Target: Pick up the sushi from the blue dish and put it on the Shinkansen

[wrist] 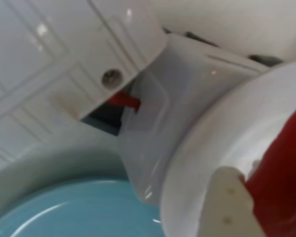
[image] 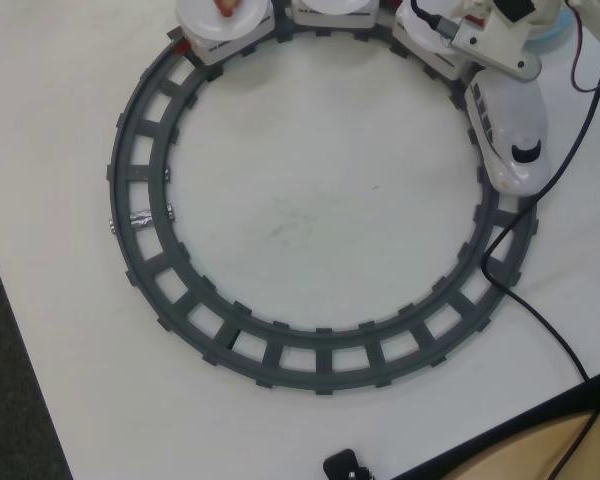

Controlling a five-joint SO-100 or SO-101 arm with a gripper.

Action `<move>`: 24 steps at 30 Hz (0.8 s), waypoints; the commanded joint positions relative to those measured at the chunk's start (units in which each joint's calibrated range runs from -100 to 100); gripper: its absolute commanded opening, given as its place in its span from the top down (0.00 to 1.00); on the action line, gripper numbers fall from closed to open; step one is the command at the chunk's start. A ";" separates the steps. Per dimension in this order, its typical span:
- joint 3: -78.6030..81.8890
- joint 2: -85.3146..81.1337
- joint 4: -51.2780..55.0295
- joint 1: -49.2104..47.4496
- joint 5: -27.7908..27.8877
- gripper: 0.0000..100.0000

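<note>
Toy train on a grey ring track, arm over its cars at the top right.

In the overhead view the track circles bare white table; a car with a round white disc sits at the top left, and the train runs to its nose on the right, under the white arm. In the wrist view the blue dish lies at lower left, just beside a white train car, and the red sushi sits at the far right against a pale finger of the claw. I cannot tell how far the claw is open or whether it grips the sushi.
</note>
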State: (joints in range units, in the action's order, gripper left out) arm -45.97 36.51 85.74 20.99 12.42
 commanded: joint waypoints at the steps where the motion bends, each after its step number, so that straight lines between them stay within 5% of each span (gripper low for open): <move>1: -3.76 0.36 0.23 0.31 -0.36 0.97; 24: -1.79 1.11 3.14 2.16 -0.41 0.96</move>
State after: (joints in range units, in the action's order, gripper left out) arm -46.06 38.02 87.93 22.33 12.31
